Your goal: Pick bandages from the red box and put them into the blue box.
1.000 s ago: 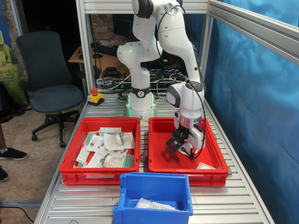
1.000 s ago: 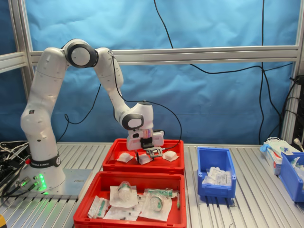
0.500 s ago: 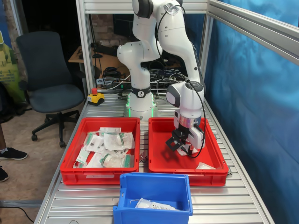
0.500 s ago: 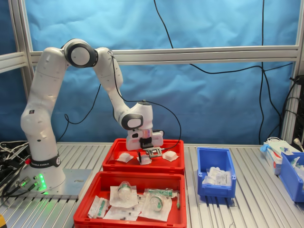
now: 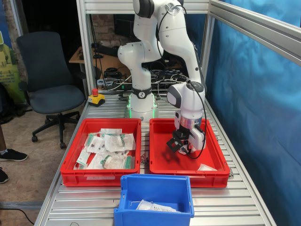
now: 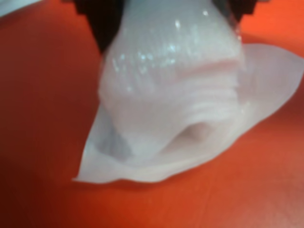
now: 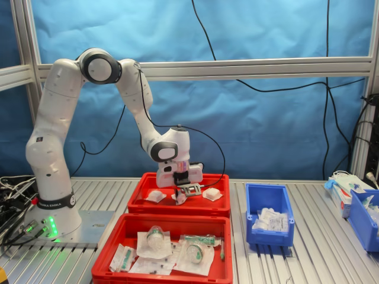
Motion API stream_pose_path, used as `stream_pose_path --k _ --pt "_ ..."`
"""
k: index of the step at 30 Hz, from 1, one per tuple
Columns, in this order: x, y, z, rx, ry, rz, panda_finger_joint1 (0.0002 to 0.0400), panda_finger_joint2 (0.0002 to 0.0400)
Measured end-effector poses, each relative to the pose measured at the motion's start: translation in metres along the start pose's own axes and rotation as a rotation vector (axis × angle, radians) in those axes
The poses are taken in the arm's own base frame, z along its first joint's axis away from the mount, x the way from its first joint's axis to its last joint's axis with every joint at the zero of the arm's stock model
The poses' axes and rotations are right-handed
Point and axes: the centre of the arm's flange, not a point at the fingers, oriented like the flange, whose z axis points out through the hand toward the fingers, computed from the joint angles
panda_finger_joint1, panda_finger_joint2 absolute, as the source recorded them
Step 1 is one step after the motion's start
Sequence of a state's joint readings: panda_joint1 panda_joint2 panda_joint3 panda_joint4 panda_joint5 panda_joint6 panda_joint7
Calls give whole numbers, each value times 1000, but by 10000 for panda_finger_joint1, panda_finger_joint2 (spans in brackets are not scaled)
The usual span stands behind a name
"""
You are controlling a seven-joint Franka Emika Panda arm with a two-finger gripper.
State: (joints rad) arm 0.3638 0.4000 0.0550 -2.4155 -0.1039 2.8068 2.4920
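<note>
My gripper (image 5: 185, 149) hangs low inside the red box (image 5: 160, 141), shut on a bandage (image 6: 175, 95), a white pad in a clear crinkly wrapper. In the wrist view the pad fills the picture, pinched between black fingers (image 6: 102, 19) down at the red floor. In the second exterior view the gripper (image 7: 179, 197) holds it between two other bandages (image 7: 156, 196) (image 7: 212, 193) lying in the red box (image 7: 177, 208). One more bandage (image 5: 206, 167) lies near the front corner. The blue box (image 5: 155, 181) (image 7: 269, 204) holds several white pads (image 7: 269, 220).
A twin red tray (image 5: 80, 175) (image 7: 160, 275) heaped with green-printed packets sits beside the red box. A red-and-yellow stop button (image 5: 95, 97) stands at the table's back. Aluminium frame posts (image 5: 83, 56) edge the table. Another blue bin (image 7: 362, 219) stands at the second exterior view's right.
The gripper has closed inside the red box, with the bandage still on the floor in its grip. Nothing else has moved.
</note>
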Motion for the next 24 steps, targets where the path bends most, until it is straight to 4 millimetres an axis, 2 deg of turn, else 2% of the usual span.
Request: stream_pose_path --k 3,4,16,24 --pt "0 0 -1 1 -1 0 93 93" --pt "0 0 -1 1 -1 0 82 82" --pt "0 0 -1 3 0 0 82 82" --pt "7 -8 -2 12 7 17 82 82"
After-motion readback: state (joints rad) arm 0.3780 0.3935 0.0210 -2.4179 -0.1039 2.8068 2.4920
